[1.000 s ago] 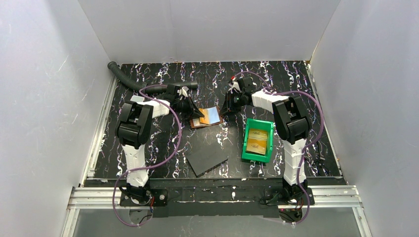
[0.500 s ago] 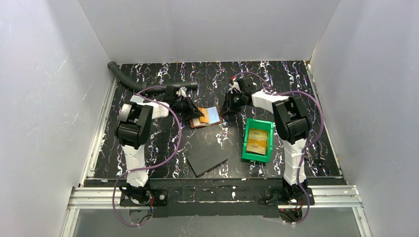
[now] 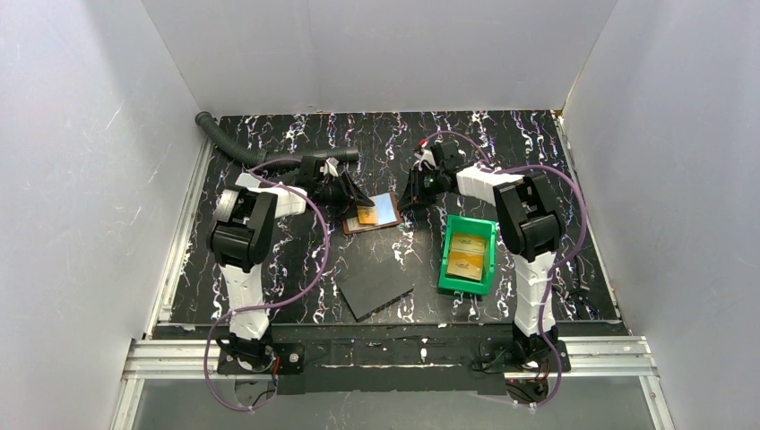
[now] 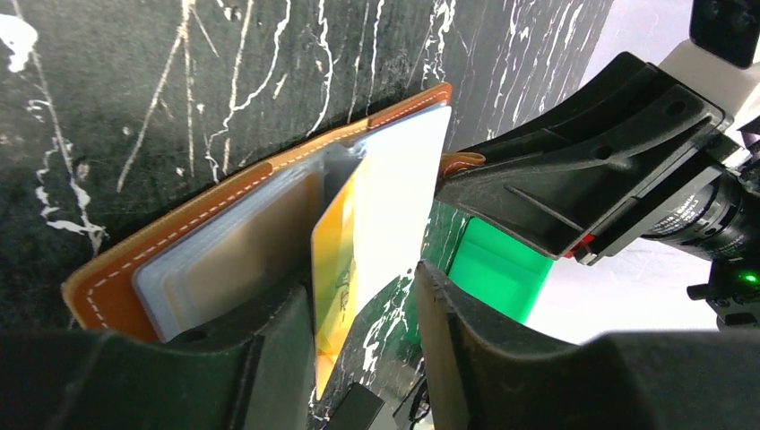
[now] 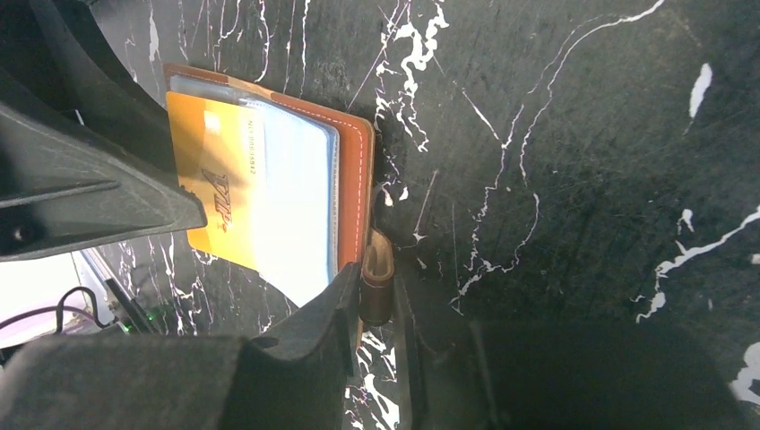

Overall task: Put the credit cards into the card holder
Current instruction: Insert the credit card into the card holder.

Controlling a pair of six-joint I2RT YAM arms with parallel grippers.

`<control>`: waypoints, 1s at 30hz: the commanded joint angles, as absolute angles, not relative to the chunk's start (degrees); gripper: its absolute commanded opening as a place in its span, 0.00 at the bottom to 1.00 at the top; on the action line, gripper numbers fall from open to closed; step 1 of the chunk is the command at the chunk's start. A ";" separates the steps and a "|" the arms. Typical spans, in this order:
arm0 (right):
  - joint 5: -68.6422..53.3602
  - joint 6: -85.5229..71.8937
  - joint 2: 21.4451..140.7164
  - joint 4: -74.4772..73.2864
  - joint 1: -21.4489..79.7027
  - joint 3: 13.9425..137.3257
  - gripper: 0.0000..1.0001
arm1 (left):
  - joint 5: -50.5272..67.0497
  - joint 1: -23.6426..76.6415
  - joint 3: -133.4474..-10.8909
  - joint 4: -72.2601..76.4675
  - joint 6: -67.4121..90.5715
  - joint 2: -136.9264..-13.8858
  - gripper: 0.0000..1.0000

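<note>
The brown leather card holder (image 3: 351,227) lies open at mid-table, its clear sleeves (image 4: 224,242) showing. An orange-yellow credit card (image 4: 336,260) stands partly slid into a sleeve, and a pale blue card (image 5: 287,215) lies beside it. My left gripper (image 4: 363,287) is open at the holder's left edge. The orange card leans on its left finger and there is a wide gap to the other finger. My right gripper (image 5: 372,282) is shut on the holder's snap tab (image 5: 376,278) at the right edge. More orange cards (image 3: 469,253) lie in the bin.
A green plastic bin (image 3: 450,269) sits right of the holder, beside the right arm. A dark grey flat slab (image 3: 375,288) lies nearer the front. A black corrugated hose (image 3: 242,148) runs along the back left. White walls enclose the table.
My left gripper has opened and let go of the orange card, which stays in the holder. The gripper has drawn back slightly. The right gripper still holds the tab.
</note>
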State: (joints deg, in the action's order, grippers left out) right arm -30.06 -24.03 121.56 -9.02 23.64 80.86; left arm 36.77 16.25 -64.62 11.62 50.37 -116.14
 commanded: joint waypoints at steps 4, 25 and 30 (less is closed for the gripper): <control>-30.78 -23.68 120.87 -8.94 23.86 80.38 0.26 | 29.35 18.17 -67.72 -1.31 46.01 -112.85 0.47; -31.20 -23.96 120.67 -8.50 23.97 80.31 0.24 | 11.31 24.26 -87.09 -31.55 45.09 -117.10 0.89; -31.29 -23.95 120.61 -8.50 23.99 80.02 0.24 | 11.77 24.26 -87.56 -32.98 43.83 -117.07 0.89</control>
State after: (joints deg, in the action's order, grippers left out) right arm -30.59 -24.03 121.56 -8.95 23.75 80.68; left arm 15.46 24.56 -86.39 -26.55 45.91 -117.75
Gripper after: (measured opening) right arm 0.247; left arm 0.888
